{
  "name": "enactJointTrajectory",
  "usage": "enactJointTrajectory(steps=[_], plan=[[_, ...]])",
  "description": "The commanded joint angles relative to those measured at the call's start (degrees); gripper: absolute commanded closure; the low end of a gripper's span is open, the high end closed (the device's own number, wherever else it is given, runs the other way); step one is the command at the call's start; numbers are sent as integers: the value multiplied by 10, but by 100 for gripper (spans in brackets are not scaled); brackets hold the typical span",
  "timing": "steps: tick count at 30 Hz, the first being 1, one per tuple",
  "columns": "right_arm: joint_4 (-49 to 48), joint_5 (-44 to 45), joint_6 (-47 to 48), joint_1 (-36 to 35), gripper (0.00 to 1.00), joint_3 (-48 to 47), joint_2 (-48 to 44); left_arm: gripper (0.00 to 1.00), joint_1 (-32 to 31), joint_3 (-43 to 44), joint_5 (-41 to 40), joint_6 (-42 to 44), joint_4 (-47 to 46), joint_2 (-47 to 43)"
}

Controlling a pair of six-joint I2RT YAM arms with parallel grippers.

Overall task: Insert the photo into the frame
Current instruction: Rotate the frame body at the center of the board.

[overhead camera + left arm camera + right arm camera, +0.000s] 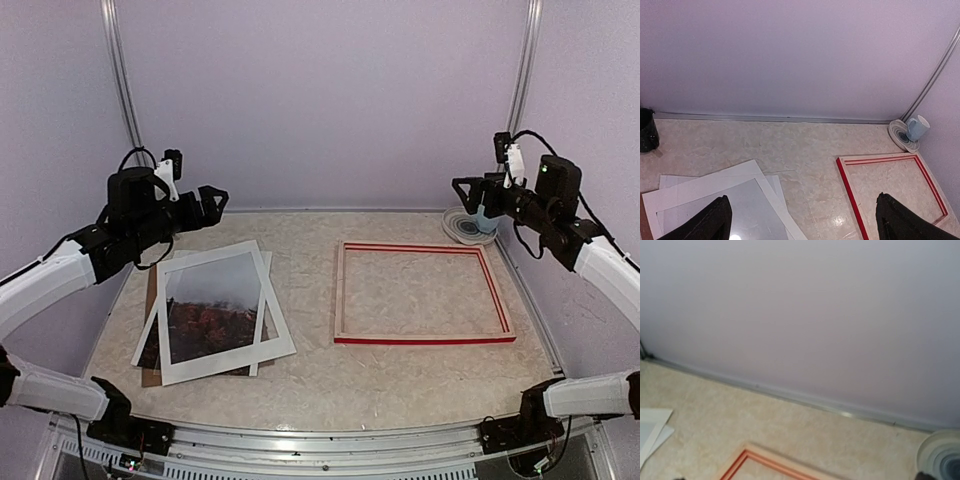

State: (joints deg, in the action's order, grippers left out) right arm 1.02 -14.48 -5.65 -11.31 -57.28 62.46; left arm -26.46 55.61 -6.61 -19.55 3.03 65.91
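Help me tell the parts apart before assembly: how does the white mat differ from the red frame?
The white mat is plain white; the frame shows pale wood with red edges. The mat lies skewed on a stack of sheets; the frame lies straight, directly on the table. The photo shows through the mat's window; only table shows through the frame. Both lie flat, rectangular, open-centred.
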Motion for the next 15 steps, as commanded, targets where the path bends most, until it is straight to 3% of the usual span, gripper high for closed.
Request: enactJointTrajectory(steps=[1, 15], plan=[[6, -8, -13, -6, 1, 6, 21, 1, -43, 12, -19, -23, -2, 34], [28, 106, -84, -2, 1, 34, 93, 1, -136, 83, -36, -19, -12, 207]])
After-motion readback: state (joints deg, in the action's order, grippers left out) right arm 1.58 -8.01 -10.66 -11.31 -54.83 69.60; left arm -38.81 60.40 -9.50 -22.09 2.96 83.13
